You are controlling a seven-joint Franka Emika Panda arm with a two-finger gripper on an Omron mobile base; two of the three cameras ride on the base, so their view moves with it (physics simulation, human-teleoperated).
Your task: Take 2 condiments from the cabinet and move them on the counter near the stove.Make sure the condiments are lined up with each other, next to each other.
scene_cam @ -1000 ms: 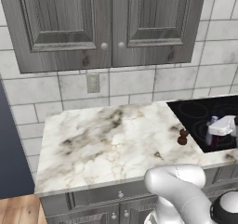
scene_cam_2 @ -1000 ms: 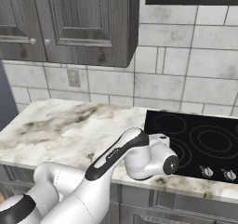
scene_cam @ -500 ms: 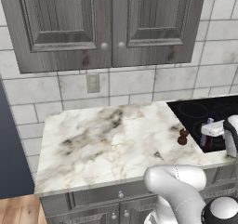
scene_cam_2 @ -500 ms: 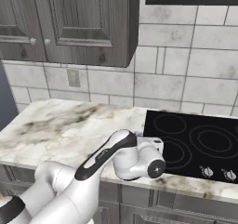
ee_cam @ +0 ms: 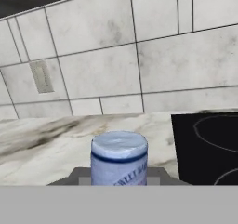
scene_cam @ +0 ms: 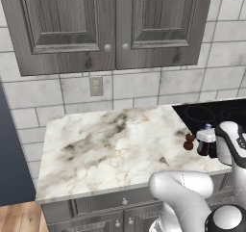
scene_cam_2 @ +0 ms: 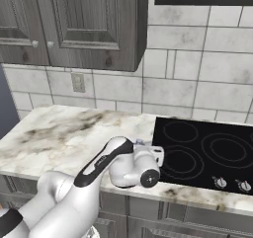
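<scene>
- The left and middle of the desk lie bare in the left base view, wide room for a hand to pass.
- At centre right of that frame the shaker and the bottle stand just beside each other, close to the stove edge, narrowing that strip.
- The cabinet doors are closed across the top of the frame, overhanging the back of the desk.
- In the hand view the bottle cap fills bottom centre, between the fingers.
</scene>
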